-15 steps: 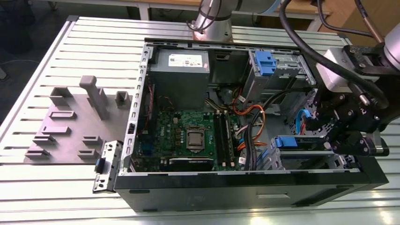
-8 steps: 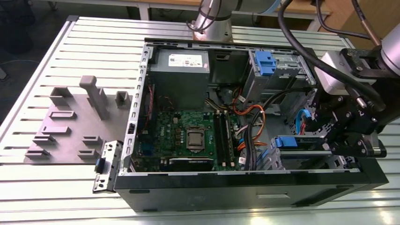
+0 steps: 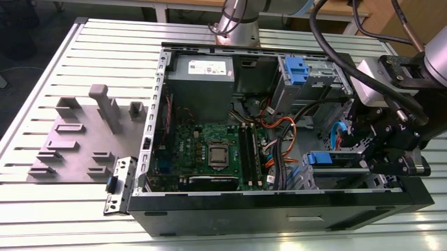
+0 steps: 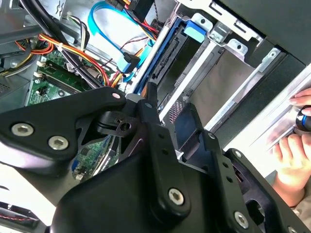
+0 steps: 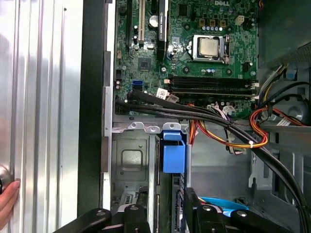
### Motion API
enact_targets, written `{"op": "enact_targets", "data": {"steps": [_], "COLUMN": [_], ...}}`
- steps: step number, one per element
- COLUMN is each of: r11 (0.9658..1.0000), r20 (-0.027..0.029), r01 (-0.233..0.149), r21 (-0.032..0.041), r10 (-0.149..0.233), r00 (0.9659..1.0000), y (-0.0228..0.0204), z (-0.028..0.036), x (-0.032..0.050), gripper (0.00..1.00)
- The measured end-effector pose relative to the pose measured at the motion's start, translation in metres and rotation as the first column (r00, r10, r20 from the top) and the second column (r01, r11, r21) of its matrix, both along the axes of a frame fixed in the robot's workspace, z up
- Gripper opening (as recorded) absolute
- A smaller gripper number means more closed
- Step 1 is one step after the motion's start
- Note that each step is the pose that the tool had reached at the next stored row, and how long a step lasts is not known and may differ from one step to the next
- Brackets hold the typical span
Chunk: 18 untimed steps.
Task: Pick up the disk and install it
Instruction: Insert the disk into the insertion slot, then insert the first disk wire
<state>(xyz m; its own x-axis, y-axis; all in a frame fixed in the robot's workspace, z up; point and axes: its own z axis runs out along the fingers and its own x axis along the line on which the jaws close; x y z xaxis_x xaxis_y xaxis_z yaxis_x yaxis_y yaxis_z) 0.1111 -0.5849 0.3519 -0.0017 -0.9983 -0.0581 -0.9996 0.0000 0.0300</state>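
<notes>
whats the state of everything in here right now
computer case, open, side panel off
disk, standing in the drive bay beside the gripper
gripper, down inside the case at the disk
processor, bare, no cooler on it
blue bracket, seated in its slot

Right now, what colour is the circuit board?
The circuit board is green, best seen in the first wrist view.

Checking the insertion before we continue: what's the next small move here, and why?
Probably ease the gripper straight back from the disk. It lies in the drive bay, blue tab about level with the bay's frame, so it looks seated; black cables pass close by, so keep it short.
</notes>
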Motion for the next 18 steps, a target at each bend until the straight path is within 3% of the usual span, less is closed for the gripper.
{"op": "enact_targets", "data": {"steps": [3, 14, 18], "r11": [1.0, 1.0, 1.0], "r20": [0.0091, 0.0098, 0.0098], "r01": [0.0, 0.0, 0.0], "r21": [0.0014, 0.0013, 0.0012], "r10": [0.0, 0.0, 0.0], "r00": [1.0, 1.0, 1.0], "y": [0.0, 0.0001, 0.0], "z": [-0.0001, 0.0001, 0.0034], "x": [-0.0013, -0.0024, -0.0024], "gripper": [0.42, 0.42, 0.42]}}
